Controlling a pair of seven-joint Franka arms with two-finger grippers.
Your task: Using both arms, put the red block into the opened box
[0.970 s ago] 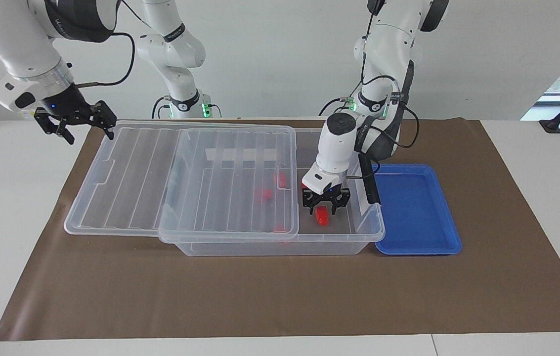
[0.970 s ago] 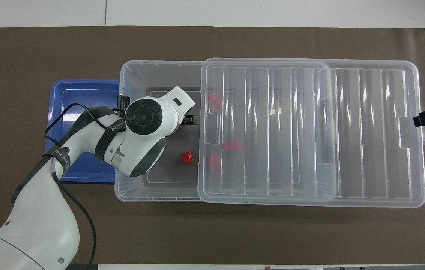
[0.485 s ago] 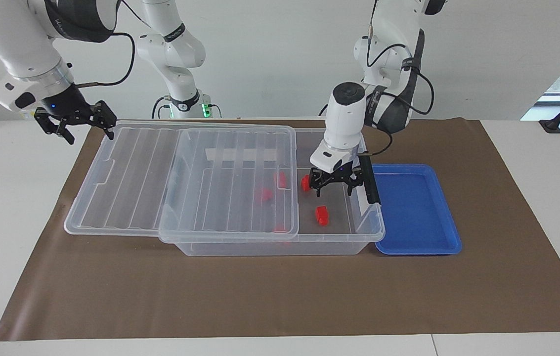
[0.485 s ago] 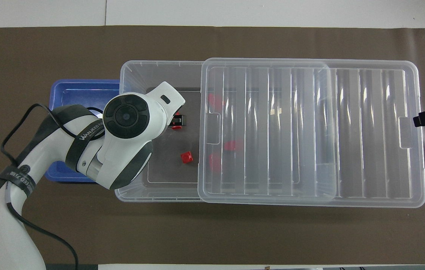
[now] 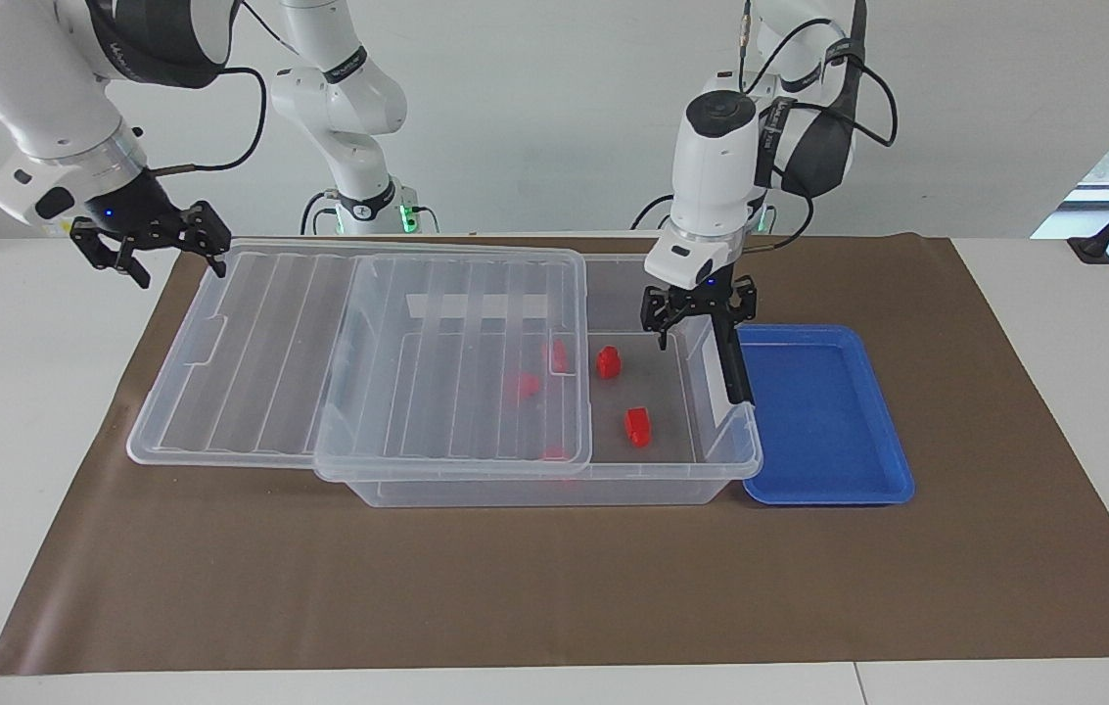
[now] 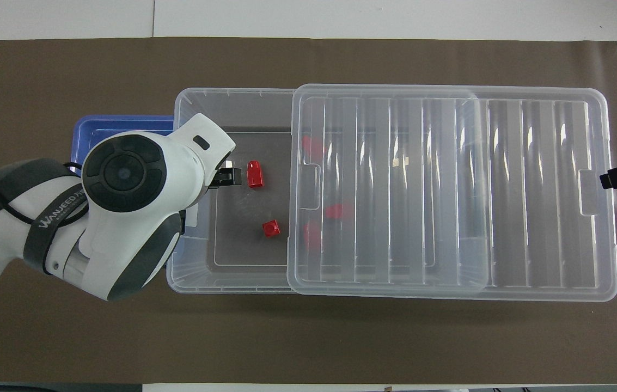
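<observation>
The clear box (image 5: 725,460) lies on the brown mat, its ribbed lid (image 5: 319,343) slid toward the right arm's end so one end is uncovered. Two red blocks (image 5: 608,361) (image 5: 637,427) rest on the bare box floor, also visible from overhead (image 6: 254,174) (image 6: 271,228). More red pieces (image 5: 525,384) show blurred under the lid. My left gripper (image 5: 698,318) hangs open and empty over the box's end wall beside the blue tray; one tip of it (image 6: 227,177) shows overhead. My right gripper (image 5: 155,250) waits open in the air at the lid's overhanging end.
A shallow blue tray (image 5: 823,411) sits against the box toward the left arm's end. A black latch bar (image 5: 730,362) leans on that end of the box. My arms' white bases (image 5: 348,98) stand at the robots' edge of the table.
My left gripper has risen out of the box and drawn back toward the tray end, leaving a red block lying on the box floor. The right arm has barely moved.
</observation>
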